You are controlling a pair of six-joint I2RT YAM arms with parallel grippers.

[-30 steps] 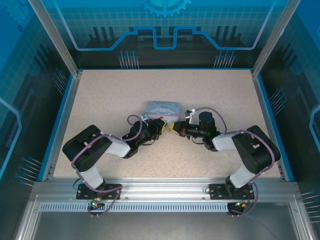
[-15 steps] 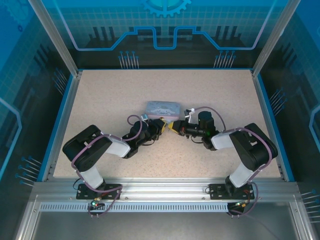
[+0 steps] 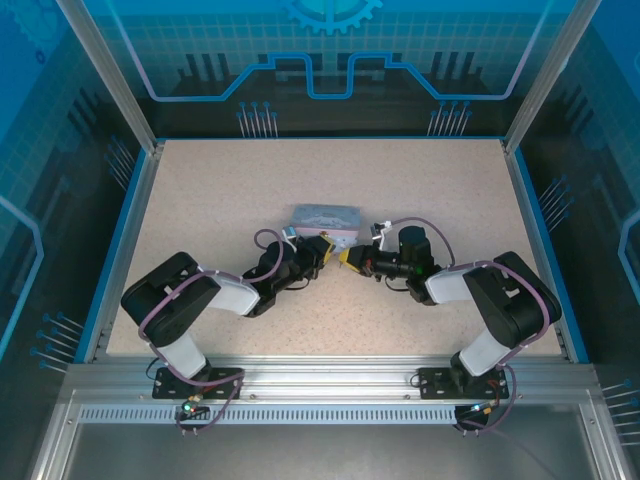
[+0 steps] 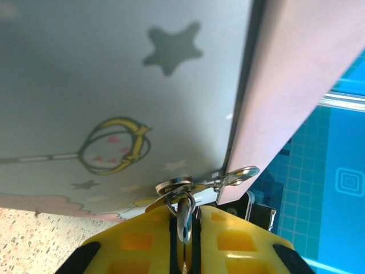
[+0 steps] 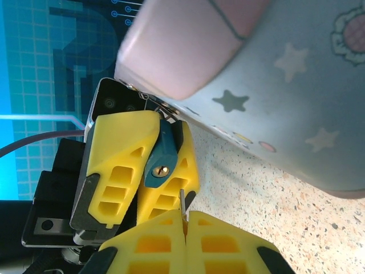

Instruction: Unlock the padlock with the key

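The teal padlock (image 5: 161,153) hangs by its silver shackle (image 4: 185,220) from the hasp (image 4: 177,185) of the cartoon-printed tin (image 3: 325,217). My left gripper (image 4: 184,216) is shut on the padlock, and its yellow fingers (image 5: 122,148) hold the body with the brass keyhole (image 5: 162,169) facing the right wrist camera. My right gripper (image 5: 185,220) is shut on the key (image 5: 182,200). Its thin blade sticks up between the fingertips, just below and to the right of the keyhole and apart from it. In the top view the left gripper (image 3: 322,252) and the right gripper (image 3: 350,258) meet tip to tip in front of the tin.
The tin's pink end (image 5: 188,45) and pale side (image 4: 114,85) sit close above both grippers. Speckled table (image 3: 330,310) stretches all around, bounded by blue side rails (image 3: 130,230) and the patterned back wall (image 3: 330,60).
My right gripper edged left toward the padlock, then drew back slightly to the right. The left gripper and the tin have barely moved.
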